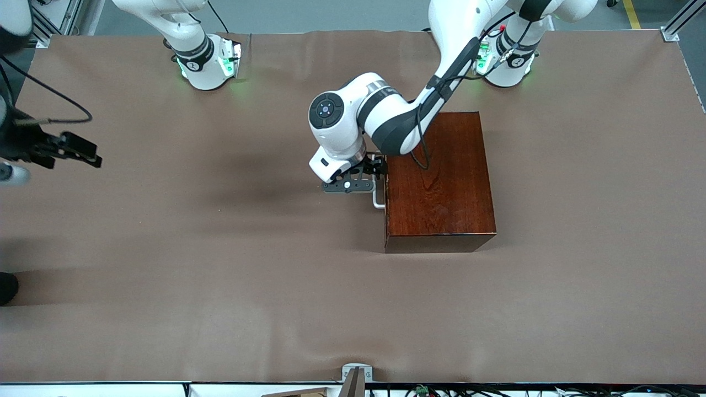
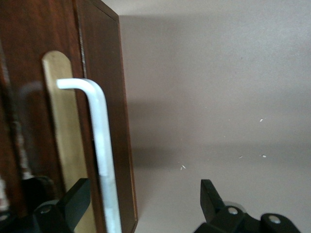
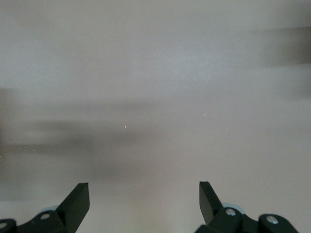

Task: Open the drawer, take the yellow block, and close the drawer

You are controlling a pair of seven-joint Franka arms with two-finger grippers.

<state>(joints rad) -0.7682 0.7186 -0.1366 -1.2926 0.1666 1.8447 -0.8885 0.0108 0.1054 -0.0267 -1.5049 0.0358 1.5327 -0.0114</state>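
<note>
Front view: my left hand sits low at the drawer face of the dark wooden box, right at the white handle, on the side toward the right arm's end of the tabletop; drawer looks shut, flush with the box. My right hand moves over bare tabletop at the right arm's end, well apart from the box. No yellow block visible, I judge it's inside the closed drawer. Left wrist view: fingers spread apart, the handle bar running between them, one finger against the dark brown drawer front, nothing clamped yet. Right wrist view: fingers wide apart, nothing held, only blurred tabletop below. Handling guess: the bar is rigid, thin, probably slick metal or plastic, so pinch it mid-span and pull straight out. The box looks heavy enough to stay put but the glossy base could slide on the cloth. The block is likely light and stiff, easy to pinch across flat sides.
</note>
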